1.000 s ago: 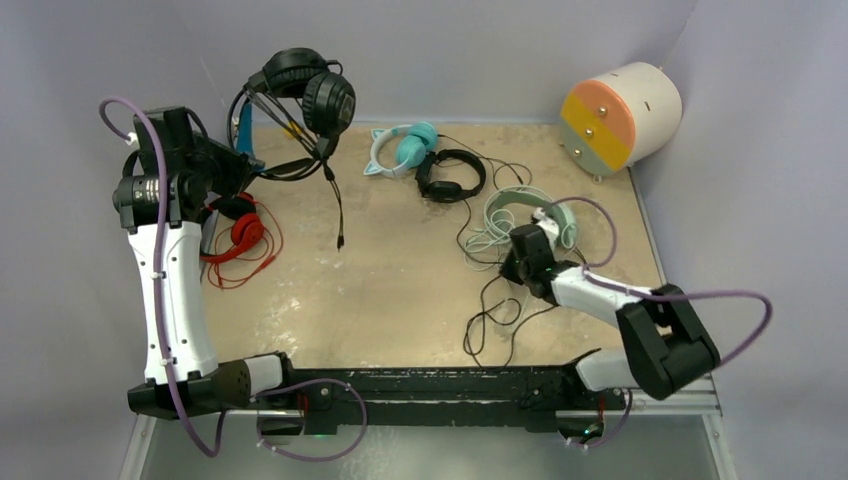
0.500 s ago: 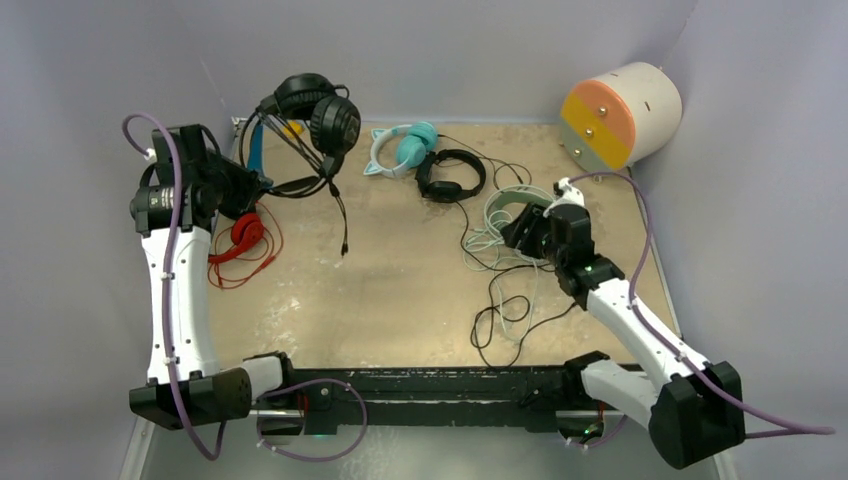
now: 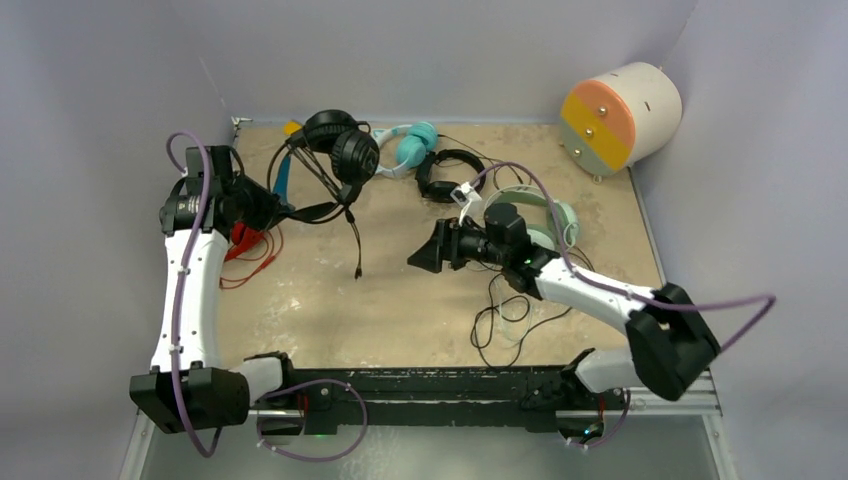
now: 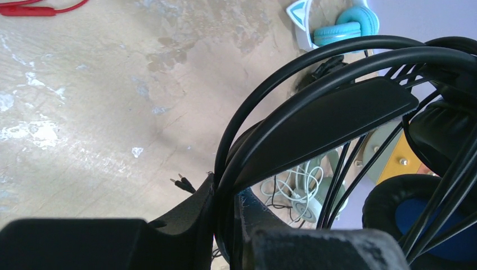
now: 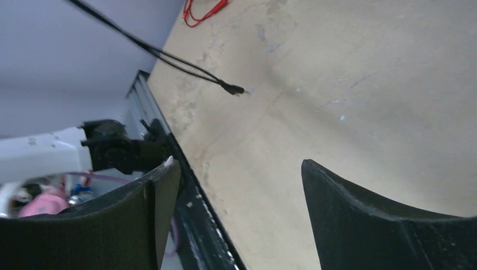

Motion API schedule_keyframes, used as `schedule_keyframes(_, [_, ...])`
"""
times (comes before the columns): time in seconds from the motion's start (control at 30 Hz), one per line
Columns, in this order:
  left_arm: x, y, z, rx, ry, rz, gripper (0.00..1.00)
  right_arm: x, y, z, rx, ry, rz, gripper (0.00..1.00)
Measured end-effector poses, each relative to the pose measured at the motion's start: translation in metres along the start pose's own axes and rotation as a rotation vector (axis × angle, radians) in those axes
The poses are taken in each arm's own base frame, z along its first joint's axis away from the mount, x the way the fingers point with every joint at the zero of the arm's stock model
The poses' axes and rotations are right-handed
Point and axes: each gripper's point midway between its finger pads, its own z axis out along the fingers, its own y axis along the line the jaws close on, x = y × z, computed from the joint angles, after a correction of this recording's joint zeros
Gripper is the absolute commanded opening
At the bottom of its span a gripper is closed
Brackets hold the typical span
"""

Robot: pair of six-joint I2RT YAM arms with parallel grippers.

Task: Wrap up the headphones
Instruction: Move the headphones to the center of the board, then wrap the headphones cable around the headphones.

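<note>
Red headphones point(image 3: 243, 238) half behind left arm point(image 3: 190, 290)

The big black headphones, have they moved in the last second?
Yes: the black headphones shifted right, closing on the teal cat-eared headset.

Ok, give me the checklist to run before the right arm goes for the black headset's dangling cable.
1. Hold: the left gripper is shut on the headband of the black headset: ok.
2. Free hand: the right gripper is open with nothing between its fingers: ok.
3. Target: the cable hangs loose below the headset, and its plug shows in the right wrist view: ok.
4. Whether the plug is off the table: cannot tell.
5. Cable wound round the headset: not ok, not yet done.
</note>
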Motion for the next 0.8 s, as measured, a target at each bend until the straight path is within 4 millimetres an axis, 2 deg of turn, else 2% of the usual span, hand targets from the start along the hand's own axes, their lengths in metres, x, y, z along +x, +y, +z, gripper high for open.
schedule_keyframes(0.17, [0.003,-0.009,-0.002,0.036,-0.006,0.044,0.0,0.015,0.004,0.033,-0.086,0.026,0.135,0.76])
schedule_keyframes(0.33, [0.004,-0.012,-0.002,0.058,-0.003,0.064,0.0,0.043,0.031,0.055,-0.201,0.078,0.11,0.8])
schedule_keyframes(0.43, [0.008,-0.012,-0.001,0.06,0.009,0.076,0.0,0.056,0.041,0.064,-0.243,0.104,0.1,0.75])
schedule_keyframes(0.53, [0.011,-0.014,-0.001,0.069,0.016,0.092,0.0,0.058,0.04,0.076,-0.248,0.117,0.147,0.67])
schedule_keyframes(0.63, [0.012,-0.016,-0.002,0.08,0.022,0.107,0.0,0.059,0.037,0.083,-0.256,0.106,0.176,0.65])
schedule_keyframes(0.8, [0.017,-0.016,0.002,0.089,0.039,0.117,0.0,0.059,0.041,0.089,-0.288,0.075,0.111,0.62])
